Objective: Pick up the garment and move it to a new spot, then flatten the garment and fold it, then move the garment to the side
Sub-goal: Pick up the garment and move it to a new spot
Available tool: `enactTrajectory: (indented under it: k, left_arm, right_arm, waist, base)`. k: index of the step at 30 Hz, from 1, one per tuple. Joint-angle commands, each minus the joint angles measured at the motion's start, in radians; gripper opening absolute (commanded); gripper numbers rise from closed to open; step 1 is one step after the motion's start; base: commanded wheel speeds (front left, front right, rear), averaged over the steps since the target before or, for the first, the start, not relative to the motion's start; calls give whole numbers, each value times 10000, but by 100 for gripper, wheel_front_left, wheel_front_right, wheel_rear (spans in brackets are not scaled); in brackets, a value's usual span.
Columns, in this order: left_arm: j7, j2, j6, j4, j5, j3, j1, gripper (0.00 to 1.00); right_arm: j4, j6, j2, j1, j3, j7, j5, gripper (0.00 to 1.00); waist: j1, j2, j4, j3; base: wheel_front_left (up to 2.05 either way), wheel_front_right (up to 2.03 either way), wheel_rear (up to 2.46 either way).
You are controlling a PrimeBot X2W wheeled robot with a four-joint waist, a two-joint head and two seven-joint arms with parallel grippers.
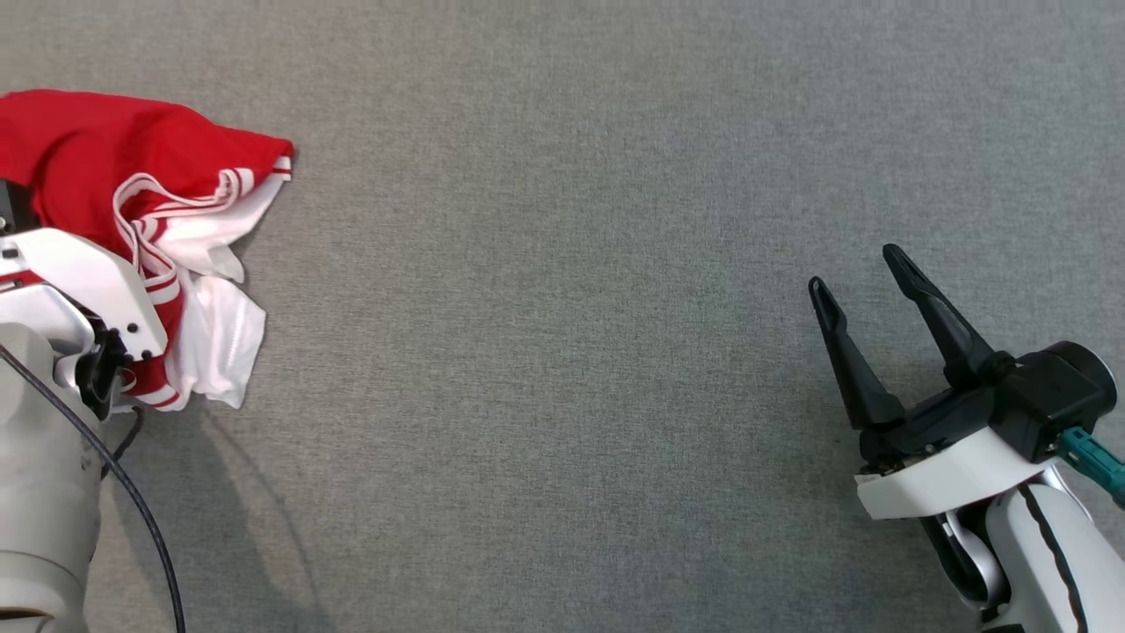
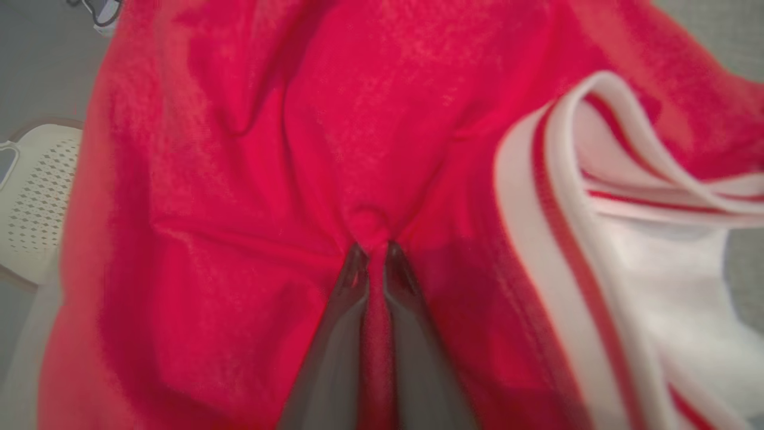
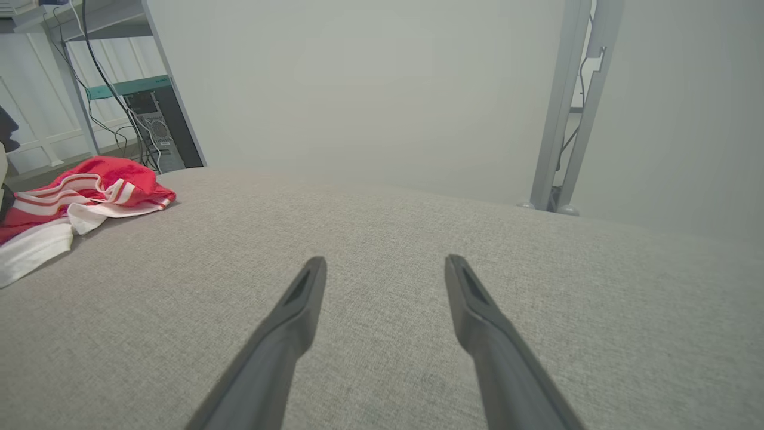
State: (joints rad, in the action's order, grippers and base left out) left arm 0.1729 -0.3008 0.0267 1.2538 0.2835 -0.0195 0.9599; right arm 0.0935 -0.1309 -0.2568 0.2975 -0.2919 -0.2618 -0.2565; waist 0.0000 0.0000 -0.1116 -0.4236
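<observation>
First, at centre of the left wrist view: my left end effector (image 2: 371, 254) is pinched almost shut, and its two dark fingers (image 2: 337, 352) meet on a small gathered tuck of red cloth. That tuck belongs to the garment (image 1: 79, 149), a red piece with white panels and red-and-white striped trim. It lies crumpled at the far left of the grey fabric-covered bench (image 1: 562, 352), partly hidden under my left wrist housing.

My right end effector (image 1: 854, 269) hovers over the bench at the lower right of the head view with its fingers spread wide. It holds nothing, touches nothing, and is well apart from the garment.

Progress, as I judge it: the grasp for the pick-up is made, but the garment looks bunched and resting on the bench. Lifting it, carrying it to a new spot, flattening, folding and setting it aside all remain.
</observation>
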Motion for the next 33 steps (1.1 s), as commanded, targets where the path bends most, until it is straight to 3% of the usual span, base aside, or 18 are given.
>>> enactTrajectory:
  k: [1, 7, 14, 18, 28, 33]
  left_arm:
    - [-190, 0, 103, -3, 40, -36, -156, 0]
    - [-1762, 39, 120, -324, -36, -159, -349, 0]
    - [-3486, 201, 455, -799, -187, -456, -468, 0]
    - [-3945, 446, 698, -1123, -140, -610, -543, 0]
    - [-4351, 1873, 1022, -3497, 333, -1280, -991, 0]
    - [-4355, 2384, 1031, -4729, 694, -2296, -1591, 0]
  right_arm:
    - [53, 3, 22, -92, 9, -48, -44, 100]
    - [348, 3, 213, -284, -50, -48, -113, 100]
    - [595, 3, 552, -664, 83, -48, -147, 100]
    - [673, 3, 698, -831, 176, -48, -128, 100]
    - [684, 3, 994, -1130, 820, -48, 23, 100]
    - [664, 3, 1028, -1168, 1149, -48, 155, 100]
  waist:
    - [0, 0, -67, 255]
    - [0, 0, -159, 1263]
    - [0, 0, -231, 2565]
    - [0, 0, -240, 3058]
    - [0, 0, 84, 3816]
    - [0, 0, 544, 3803]
  base:
    - [0, 0, 0]
    - [0, 0, 0]
    - [0, 0, 0]
    - [0, 0, 0]
    - [0, 0, 0]
    - [0, 0, 0]
